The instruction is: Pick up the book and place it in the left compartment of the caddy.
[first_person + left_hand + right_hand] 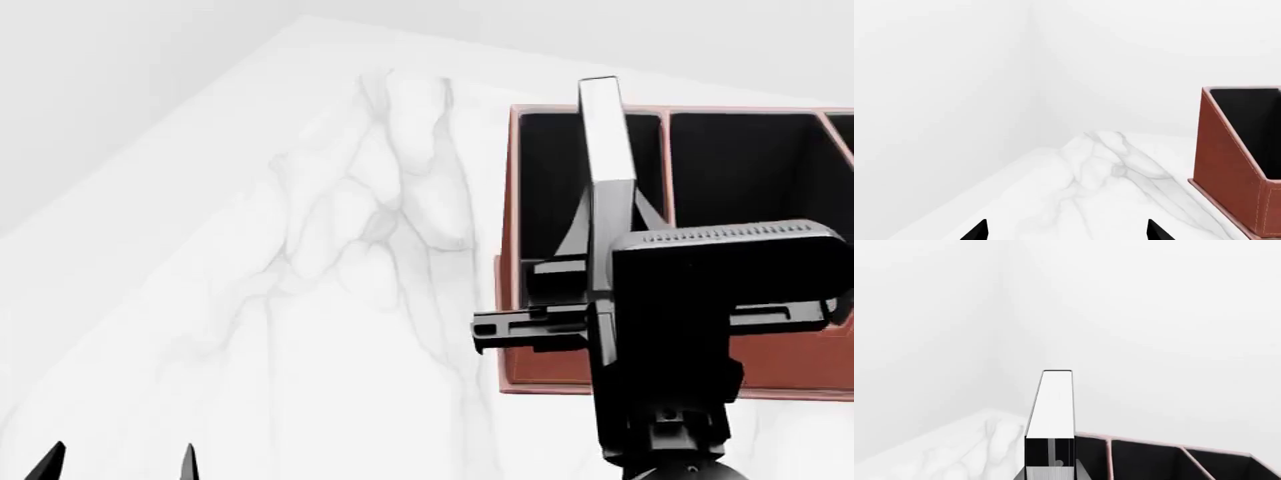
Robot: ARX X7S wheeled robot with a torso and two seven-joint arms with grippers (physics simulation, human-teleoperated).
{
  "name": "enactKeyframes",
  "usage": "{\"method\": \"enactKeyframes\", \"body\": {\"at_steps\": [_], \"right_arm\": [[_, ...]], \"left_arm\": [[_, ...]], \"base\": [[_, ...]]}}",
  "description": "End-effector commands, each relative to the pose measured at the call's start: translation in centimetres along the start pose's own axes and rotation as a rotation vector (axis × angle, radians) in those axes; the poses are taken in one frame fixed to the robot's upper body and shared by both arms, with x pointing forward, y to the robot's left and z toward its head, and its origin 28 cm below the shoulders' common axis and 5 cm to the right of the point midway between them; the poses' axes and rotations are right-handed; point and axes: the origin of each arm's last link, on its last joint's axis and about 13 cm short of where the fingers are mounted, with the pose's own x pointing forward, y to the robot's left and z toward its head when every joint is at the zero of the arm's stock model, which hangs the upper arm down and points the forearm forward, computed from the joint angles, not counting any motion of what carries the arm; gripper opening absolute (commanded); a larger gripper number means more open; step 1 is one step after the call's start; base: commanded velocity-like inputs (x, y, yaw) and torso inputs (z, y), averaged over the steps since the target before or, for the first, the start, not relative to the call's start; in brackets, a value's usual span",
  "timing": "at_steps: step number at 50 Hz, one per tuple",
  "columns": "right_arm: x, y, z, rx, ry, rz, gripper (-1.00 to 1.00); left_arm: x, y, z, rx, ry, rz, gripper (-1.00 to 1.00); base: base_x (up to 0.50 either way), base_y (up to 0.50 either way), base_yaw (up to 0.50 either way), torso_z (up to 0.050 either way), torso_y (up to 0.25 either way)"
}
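The right tool point(591, 315) is closed on the book point(607, 135), holding it by its lower end so that it stands on edge above the caddy point(505, 300). In the head view the book's white page edge faces the camera and its upper end reaches past the caddy's far rim, over the left compartment point(550, 190), the black-lined slot at the caddy's left end wall. The book is not yet down inside that slot. In the right wrist view the book point(1054, 410) rises straight up from the tool, with the caddy's rim and thin dividers point(1181, 452) showing behind and to one side of it.

The left tool point(120, 462) is open and holds nothing: only its two dark fingertips point(977, 231) show, spread apart low over the white marble worktop point(267, 330). It hangs well apart from the caddy, whose reddish-brown end wall point(1227, 165) shows at the edge of the left wrist view.
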Motion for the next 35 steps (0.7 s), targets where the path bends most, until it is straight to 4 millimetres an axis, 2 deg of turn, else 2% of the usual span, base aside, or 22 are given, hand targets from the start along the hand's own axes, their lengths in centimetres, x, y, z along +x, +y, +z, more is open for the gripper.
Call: {"method": "enactKeyframes", "body": {"at_steps": [1,21,26,32,35], "right_arm": [[1.9,-0.5,0.5,-0.022,-0.022,-0.022,-1.00],[2.3,-0.2,0.4,-0.011,0.012,-0.005,-1.00],[4.6,-0.6,0.1,0.028,-0.022,-0.012,-1.00],[7.9,-0.9,-1.4,0.023,0.002,-0.030,-1.00],[8.6,-0.7,-1.8,0.026,0.015,-0.029,-1.00]], "left_arm": [[0.0,0.0,0.0,-0.001,-0.001,0.004,1.00],[-0.1,-0.1,0.0,0.007,-0.022,0.008,1.00],[0.1,0.0,0.4,-0.015,-0.037,0.005,1.00],[0.3,0.1,0.4,-0.031,-0.038,0.012,1.00],[0.2,0.1,0.5,-0.033,-0.043,0.015,1.00]], "base": [[0.00,0.00,0.00,0.000,0.000],[0.00,0.00,0.00,0.000,0.002],[0.00,0.00,0.00,0.000,0.002],[0.00,0.00,0.00,0.000,0.000],[0.00,0.00,0.00,0.003,0.003]]}}
